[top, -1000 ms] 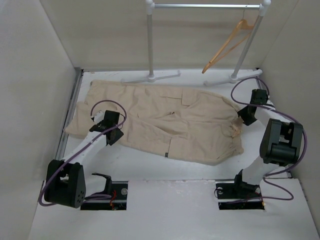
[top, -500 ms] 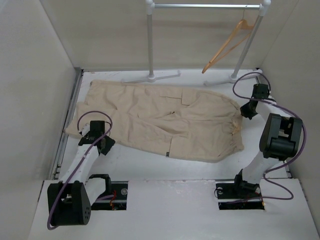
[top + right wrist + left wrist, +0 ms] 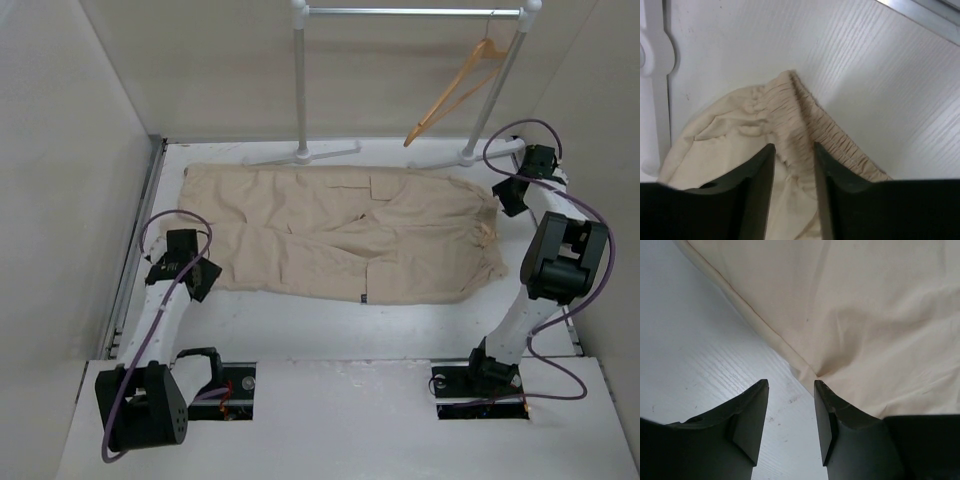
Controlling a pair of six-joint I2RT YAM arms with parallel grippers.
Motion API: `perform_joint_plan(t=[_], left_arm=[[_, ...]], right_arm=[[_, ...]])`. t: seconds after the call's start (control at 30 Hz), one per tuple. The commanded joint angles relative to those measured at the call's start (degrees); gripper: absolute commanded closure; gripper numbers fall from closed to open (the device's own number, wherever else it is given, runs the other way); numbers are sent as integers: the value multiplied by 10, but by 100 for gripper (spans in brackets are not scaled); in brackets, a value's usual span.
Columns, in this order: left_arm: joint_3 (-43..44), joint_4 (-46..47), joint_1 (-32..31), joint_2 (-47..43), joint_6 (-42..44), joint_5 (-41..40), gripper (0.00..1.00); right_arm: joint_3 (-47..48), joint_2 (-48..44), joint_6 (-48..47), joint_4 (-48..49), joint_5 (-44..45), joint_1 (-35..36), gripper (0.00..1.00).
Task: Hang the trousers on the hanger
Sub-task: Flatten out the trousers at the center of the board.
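Checking progress: hardly begun, I'd say. The trousers (image 3: 340, 235) lie spread flat on the table (image 3: 300, 325), legs toward my left, and the hanger (image 3: 452, 92) hangs bare on the rail (image 3: 400, 12) at the back. The left gripper (image 3: 791, 387) is parted with nothing between, right at the cloth's edge. The right gripper (image 3: 794, 150) is part open above the waistband, clear of the cloth. Draping the trousers over the hanger is all left.

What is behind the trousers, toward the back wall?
The garment rail stands there on the table, with the hanger hanging from its bar at the right. Whatever lies under the trousers is covered.
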Motion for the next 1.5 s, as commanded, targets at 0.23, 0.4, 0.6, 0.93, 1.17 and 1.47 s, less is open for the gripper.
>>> perform_joint_plan(t=[0.23,0.4,0.6,0.93,1.17,1.47], left_arm=[[13,8,103,27,-48,-61,56],[9,63,159,57,-65,-32,55],[0,129,273,81,-60,-38,51],[-8,216,264,165,-59,-55,52],[-6,221,258,187,-53,-66,57],[2,245,237,227,-53,-65,85]], right_arm=[[-179,-256,38,48,12,72,28],[-331,-403,83,43,-5,205,68],[-424,-555,97,-19,-48,308,87],[-537,-656,99,-70,-58,94,39],[-534,-582,108,-31,-11,31,39],[-530,-459,128,42,-6,43,65]])
